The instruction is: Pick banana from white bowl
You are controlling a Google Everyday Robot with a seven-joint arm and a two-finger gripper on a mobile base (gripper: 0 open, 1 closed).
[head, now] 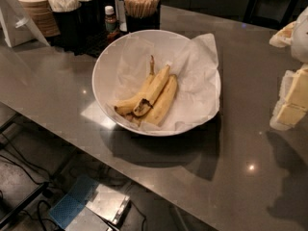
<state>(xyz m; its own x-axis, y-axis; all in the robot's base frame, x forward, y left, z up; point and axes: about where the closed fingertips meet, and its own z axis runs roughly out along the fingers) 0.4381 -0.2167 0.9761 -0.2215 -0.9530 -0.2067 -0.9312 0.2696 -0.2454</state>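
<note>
**Banana in white bowl, gripper off to the right**

Across most of the view: a grey polished counter, running from upper left to lower right, with small light reflections on the surface.

Left of centre on that counter: the white bowl, wide, shallow and glossy, sitting flat and casting a dark shadow toward the near edge.

Inside it: crumpled white paper, covering the interior and lapping over the rim on the far right side.

At the right edge of the view: the gripper, pale yellow and white, partly cut off, raised above the counter and well apart from the bowl. Holding nothing visible. Open or closed: open.

On the paper, near the middle and front of the bowl: the bananas, a small bunch lying side by side. Stem ends toward the far side, tips toward the near left rim. Yellow skin, with a dark patch at one tip. Exact count uncertain.

Behind the bowl, at upper left: black holders in a row, one of them just beyond the rim and packed with wooden stir sticks standing upright.

Further left: a stack of brown cup sleeves.

Between the holders: a small bottle with a white cap, upright.
</note>
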